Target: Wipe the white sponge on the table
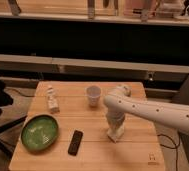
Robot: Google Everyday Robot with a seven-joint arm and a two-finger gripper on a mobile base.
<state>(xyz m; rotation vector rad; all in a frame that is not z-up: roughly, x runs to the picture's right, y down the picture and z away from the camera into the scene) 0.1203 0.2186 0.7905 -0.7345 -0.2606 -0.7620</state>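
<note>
Likely your sponge (116,134) is light and squashy; it lies on the table (138,155) toward the right edge. Your gripper (115,131) points down onto it, so press its top evenly.

Pale plank counter (95,150), green bowl (39,132), black remote (75,142), paper cup (93,95), small white figure (51,99), white sponge (115,134) under the tool (115,129)

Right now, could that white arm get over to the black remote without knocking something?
Probably yes. The gripper is low over the table, at what seems the white sponge. The black remote lies to its left with bare wood between; the green bowl sits beyond the remote.
</note>
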